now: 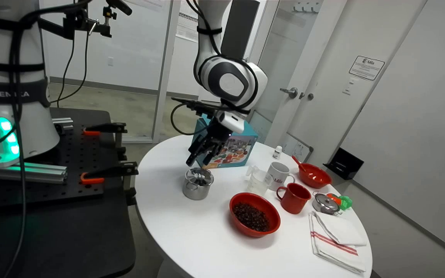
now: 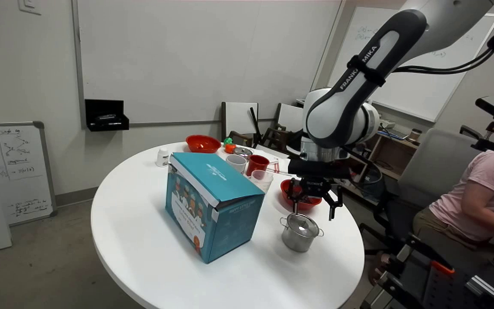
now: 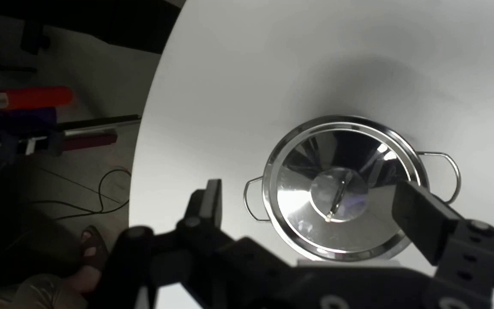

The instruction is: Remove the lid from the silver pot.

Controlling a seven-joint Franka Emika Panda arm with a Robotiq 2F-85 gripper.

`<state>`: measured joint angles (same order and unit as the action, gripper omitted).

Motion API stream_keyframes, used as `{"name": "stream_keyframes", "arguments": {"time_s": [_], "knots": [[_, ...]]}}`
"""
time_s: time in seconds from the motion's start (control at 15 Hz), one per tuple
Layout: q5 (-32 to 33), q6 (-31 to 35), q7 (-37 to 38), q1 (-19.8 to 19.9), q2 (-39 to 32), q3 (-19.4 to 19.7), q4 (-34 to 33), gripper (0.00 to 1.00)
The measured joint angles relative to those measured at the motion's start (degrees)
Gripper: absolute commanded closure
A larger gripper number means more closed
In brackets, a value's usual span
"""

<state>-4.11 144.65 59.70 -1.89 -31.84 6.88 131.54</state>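
The silver pot [image 1: 196, 191] stands upright on the white table near its edge by the robot base. It also shows in an exterior view [image 2: 297, 241]. The round steel lid [image 1: 203, 178] sits on the pot's mouth and shows in the wrist view [image 3: 360, 229]. A thin loop handle [image 3: 338, 199] stands at the lid's centre. My gripper [image 1: 198, 160] is open and empty above the pot, apart from the lid. In the wrist view the fingers [image 3: 309, 189] are spread wide, with the lid handle between them in the picture. The right finger covers part of the lid's rim.
A blue box [image 2: 212, 206] stands close beside the pot. A red bowl [image 1: 242, 228] of dark beans, a clear cup [image 1: 259, 184], a white mug [image 1: 278, 173] and a red mug [image 1: 294, 199] stand farther along. A smaller lidded pot [image 1: 325, 204] and folded towels [image 1: 338, 249] lie beyond.
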Motion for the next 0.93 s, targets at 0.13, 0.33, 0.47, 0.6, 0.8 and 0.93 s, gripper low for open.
{"name": "stream_keyframes", "arguments": {"time_s": [0.13,0.33,0.47,0.6,0.8,0.93], "knots": [[-0.8,1.2,0.1,0.0,0.0,0.3,0.3,0.00],[-1.2,2.6,0.5,0.0,-0.1,0.8,0.4,0.00],[-1.2,3.3,0.8,0.0,-0.3,1.0,0.3,0.00],[-1.3,3.6,0.8,0.0,-0.9,1.0,-0.1,0.00],[-1.7,3.7,0.8,-0.1,-2.6,0.7,-1.0,0.12],[-2.3,3.9,0.8,-0.4,-4.0,0.4,-1.5,0.33]]}}
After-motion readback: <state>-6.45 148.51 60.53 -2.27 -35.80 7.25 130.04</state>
